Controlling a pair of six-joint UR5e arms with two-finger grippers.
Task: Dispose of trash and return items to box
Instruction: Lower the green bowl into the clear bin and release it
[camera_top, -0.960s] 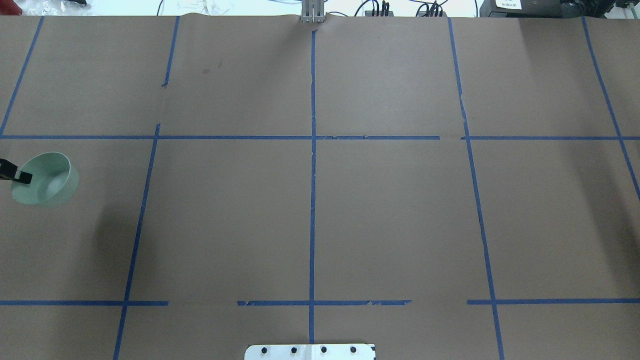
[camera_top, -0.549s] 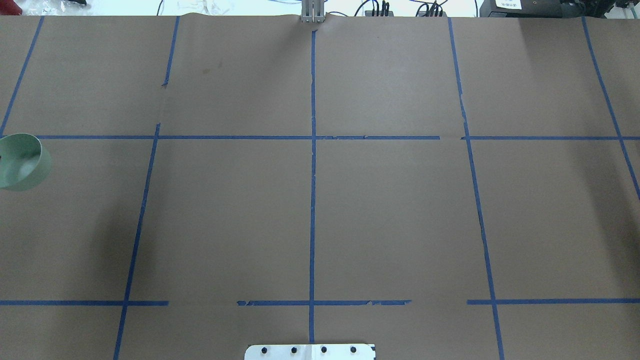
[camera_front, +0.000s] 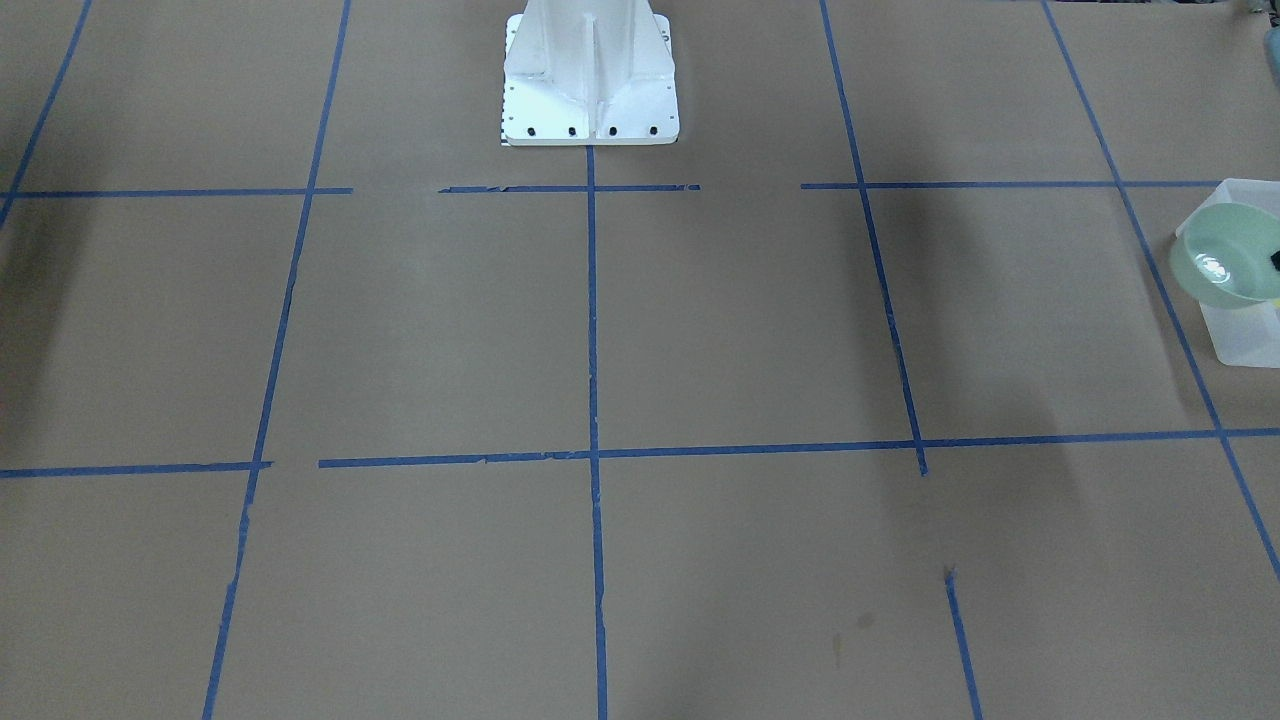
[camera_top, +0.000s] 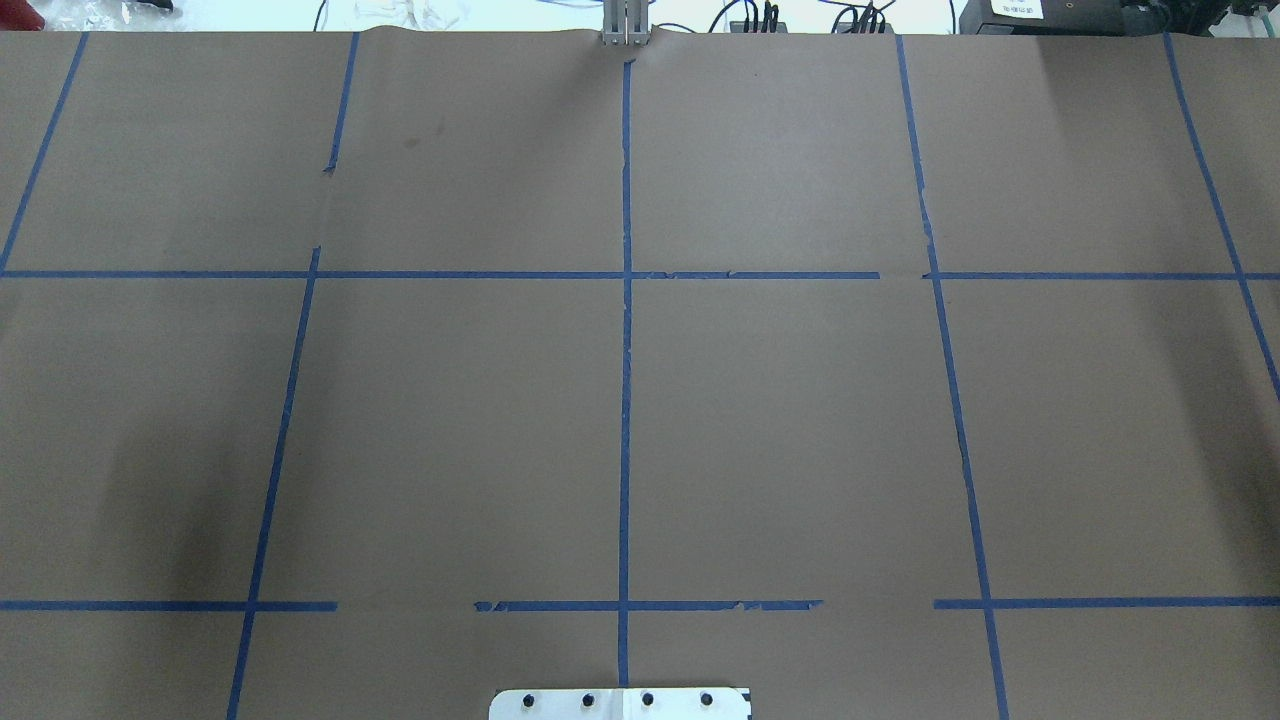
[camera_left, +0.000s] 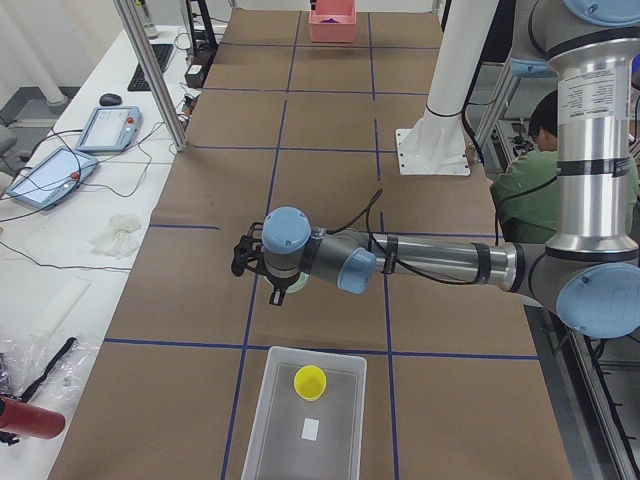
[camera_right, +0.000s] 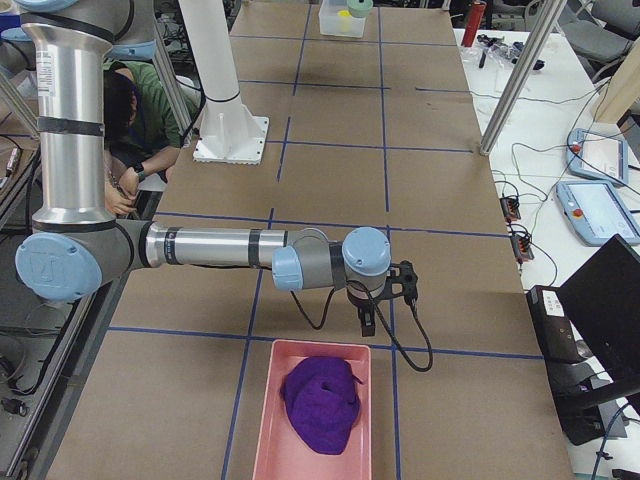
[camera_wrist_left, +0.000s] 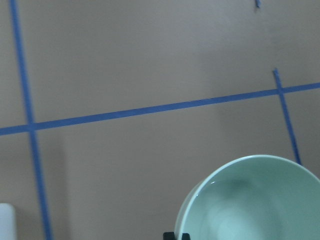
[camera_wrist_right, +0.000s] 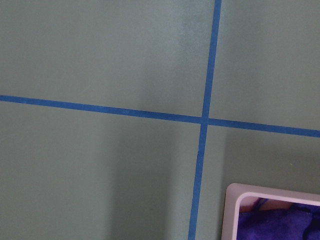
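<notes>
My left jaws were clamped on the rim of a pale green bowl (camera_front: 1225, 255). Two black fingertips (camera_wrist_left: 176, 236) showed at its edge in my wrist view. The bowl hung clear of the worktop (camera_top: 450, 430) with its hollow facing up. Just beyond those jaws, toward the worktop's end, lay the bin (camera_left: 340, 445). Inside it the yellow cup (camera_left: 309, 381) stood upright near the wall closest to my jaws, and a small white slip (camera_left: 310, 429) lay flat farther along the floor. From the front the bowl overlapped the bin's corner, but from the side it hung short of the rim. I could not tell whether any part of it was over the bin. My right jaws hovered above the worktop at the opposite end, pointing down. Just past them was a pink tray (camera_right: 300, 355) with a crumpled purple cloth (camera_right: 322, 400) in it. Only the side view showed those jaws, and my right wrist view caught just the tray's corner, so I could not tell whether they were open or closed. Behind my base a person in a green shirt (camera_left: 525, 175) sat bent over.
</notes>
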